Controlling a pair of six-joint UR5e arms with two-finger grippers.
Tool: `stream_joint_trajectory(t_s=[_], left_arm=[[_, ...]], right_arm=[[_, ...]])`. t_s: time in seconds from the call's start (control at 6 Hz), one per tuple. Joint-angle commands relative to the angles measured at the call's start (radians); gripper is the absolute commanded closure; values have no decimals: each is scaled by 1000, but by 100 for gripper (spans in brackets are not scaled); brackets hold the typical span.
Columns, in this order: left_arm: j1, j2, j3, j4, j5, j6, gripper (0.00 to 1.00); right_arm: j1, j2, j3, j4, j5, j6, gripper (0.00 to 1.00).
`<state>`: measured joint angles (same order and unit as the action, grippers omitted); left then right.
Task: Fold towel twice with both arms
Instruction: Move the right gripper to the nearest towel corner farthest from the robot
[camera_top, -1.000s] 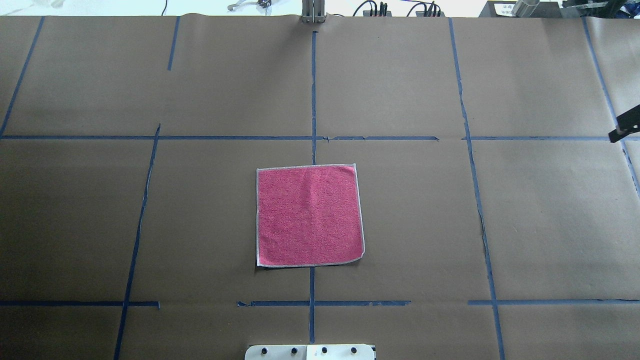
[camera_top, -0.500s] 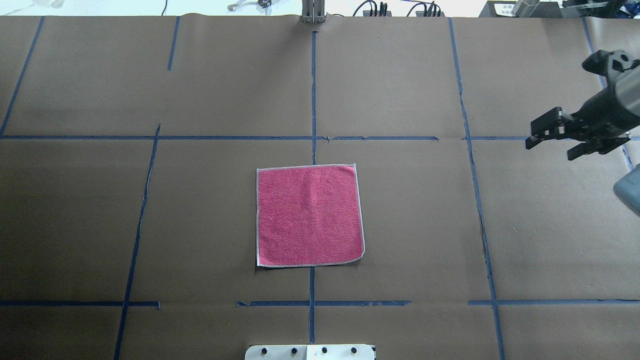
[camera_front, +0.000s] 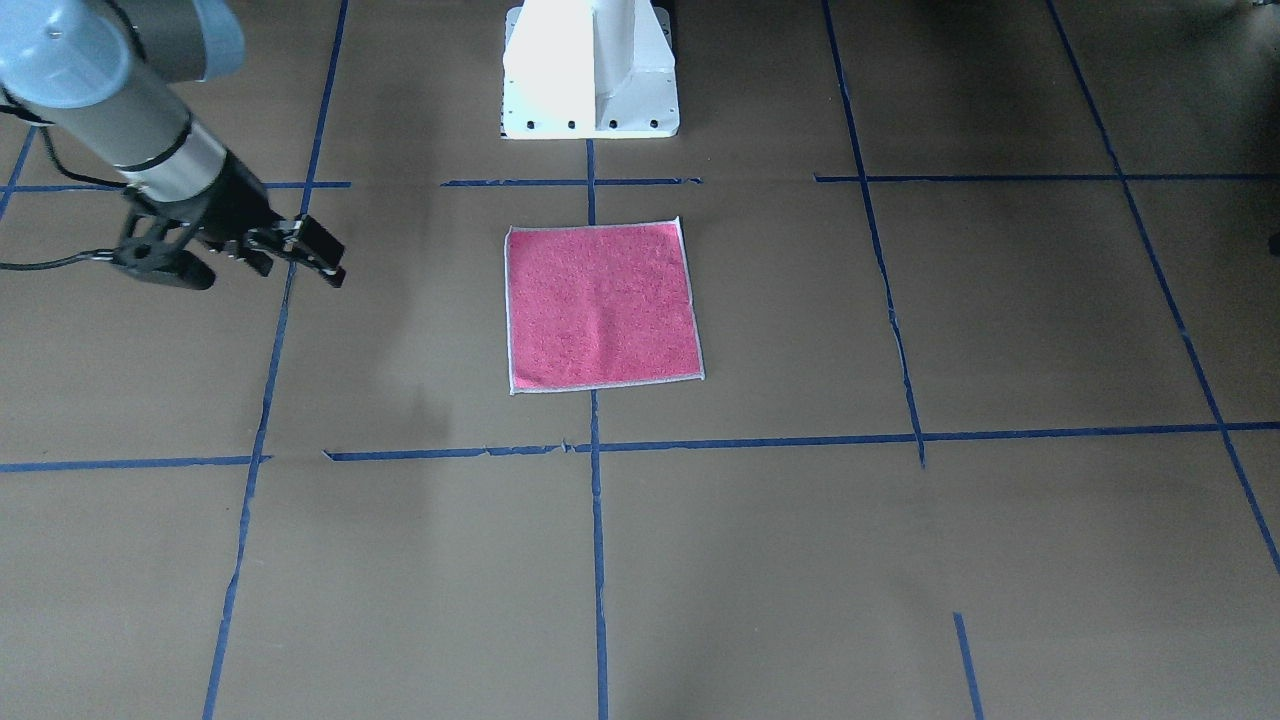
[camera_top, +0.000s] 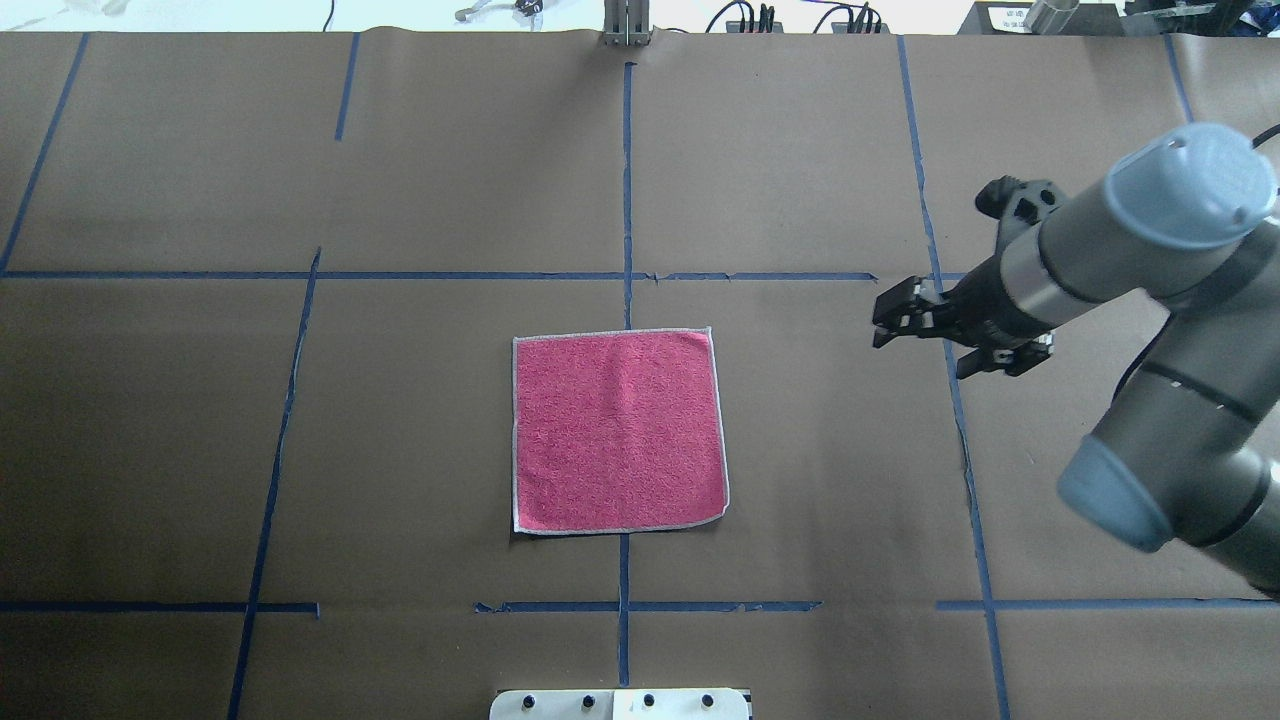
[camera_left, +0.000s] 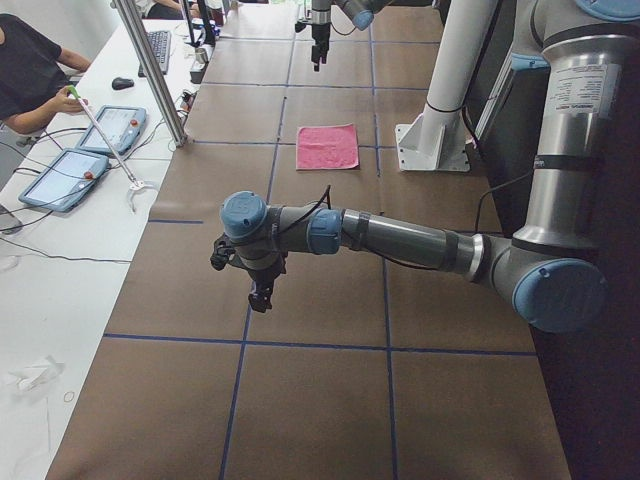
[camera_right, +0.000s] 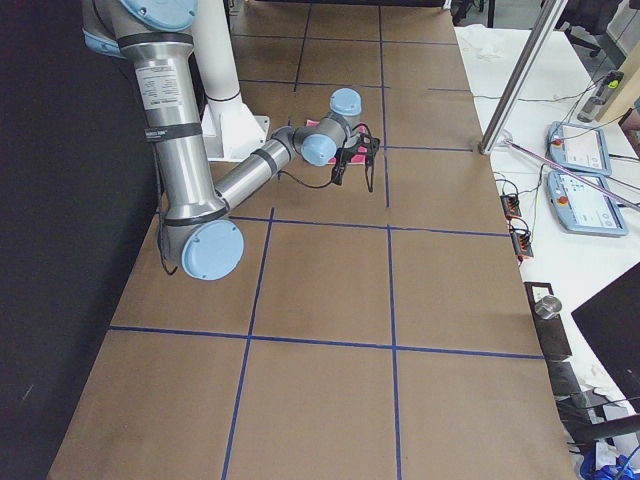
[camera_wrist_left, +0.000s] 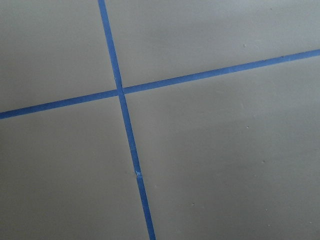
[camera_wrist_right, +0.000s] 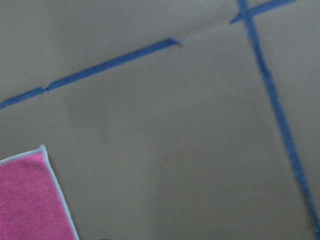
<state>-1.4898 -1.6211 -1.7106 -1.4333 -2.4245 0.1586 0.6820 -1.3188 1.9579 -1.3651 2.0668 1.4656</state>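
Note:
The towel (camera_top: 619, 430) lies flat and unfolded, pink-red face up, at the table's middle; it also shows in the front-facing view (camera_front: 600, 305). One corner of it shows at the lower left of the right wrist view (camera_wrist_right: 25, 200). My right gripper (camera_top: 920, 347) is open and empty, to the right of the towel and apart from it. It also shows in the front-facing view (camera_front: 305, 265). My left gripper (camera_left: 260, 295) shows only in the exterior left view, far from the towel, and I cannot tell whether it is open or shut.
Brown paper with blue tape lines (camera_top: 626, 200) covers the table. The white pedestal base (camera_front: 590, 70) stands on the near side of the towel. The left wrist view shows only paper and a tape crossing (camera_wrist_left: 120, 91). An operator's table with tablets (camera_left: 95, 150) lies along the far side.
My right arm has come in from the right edge of the overhead view and moved left toward the towel, gripper still open. The towel has not moved.

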Motion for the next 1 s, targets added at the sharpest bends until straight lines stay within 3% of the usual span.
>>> stream_joint_trajectory(t_s=[0.0, 0.17, 0.33, 0.83], left_arm=[[23, 1, 0, -86, 1, -104, 0], [25, 1, 0, -93, 1, -116, 0], [99, 0, -13, -98, -8, -227, 0], [427, -23, -122, -405, 7, -1006, 0]], right_arm=[[-238, 119, -39, -9, -211, 233, 1], [-286, 172, -97, -9, -238, 333, 1], [-309, 182, -118, -9, -255, 366, 2], [-328, 184, -148, -9, -270, 367, 5]])
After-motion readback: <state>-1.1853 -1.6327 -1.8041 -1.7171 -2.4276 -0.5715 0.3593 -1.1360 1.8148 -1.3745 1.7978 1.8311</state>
